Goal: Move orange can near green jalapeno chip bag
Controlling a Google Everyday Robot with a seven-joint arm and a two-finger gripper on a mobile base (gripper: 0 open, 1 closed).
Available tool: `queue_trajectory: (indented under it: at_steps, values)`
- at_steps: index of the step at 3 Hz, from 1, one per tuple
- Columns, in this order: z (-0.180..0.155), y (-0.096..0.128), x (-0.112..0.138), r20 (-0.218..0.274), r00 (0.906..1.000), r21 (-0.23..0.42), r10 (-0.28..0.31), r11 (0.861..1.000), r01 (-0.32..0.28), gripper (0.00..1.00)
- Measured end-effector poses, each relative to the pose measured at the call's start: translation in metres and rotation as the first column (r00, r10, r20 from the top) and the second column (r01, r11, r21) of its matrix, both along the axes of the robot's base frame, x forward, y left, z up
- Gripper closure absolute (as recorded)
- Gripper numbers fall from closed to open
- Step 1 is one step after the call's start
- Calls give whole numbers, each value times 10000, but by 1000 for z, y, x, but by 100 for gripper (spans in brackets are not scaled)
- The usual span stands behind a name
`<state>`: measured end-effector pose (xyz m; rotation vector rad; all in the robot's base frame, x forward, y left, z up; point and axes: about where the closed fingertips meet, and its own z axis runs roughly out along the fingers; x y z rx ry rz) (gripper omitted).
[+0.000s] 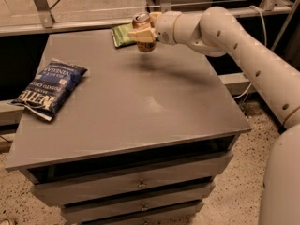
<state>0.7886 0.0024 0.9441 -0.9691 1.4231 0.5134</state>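
Reaching over the far end of the table (140, 111), the arm holds the pincer (143, 34) clamped on the orange can (140, 19), upright and raised clear of the surface. The can is just beside the right edge of the green jalapeno chip bag (120, 34), which lies flat at the table's far edge. A dark blue chip bag (49, 88) lies well apart, at the left edge.

Gripper (143, 35) with orange can (140, 19), far side of table (140, 111) — green jalapeno chip bag (121, 34) just beside, seemingly the 1 obstacle.
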Motion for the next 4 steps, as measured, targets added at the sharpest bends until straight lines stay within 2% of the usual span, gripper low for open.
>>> queue_trajectory:
  at_steps: [1, 2, 3, 4]
  values:
    - [-9, -5, 22, 31, 9985, 479, -550, 9973, 548, 100]
    - [-6, -20, 40, 210, 9932, 1064, -1142, 9881, 1113, 84]
    - [-5, -29, 50, 285, 9886, 1351, -1476, 9805, 1425, 61]
    - [-8, -35, 59, 212, 9862, 1368, -1643, 9776, 1599, 38]
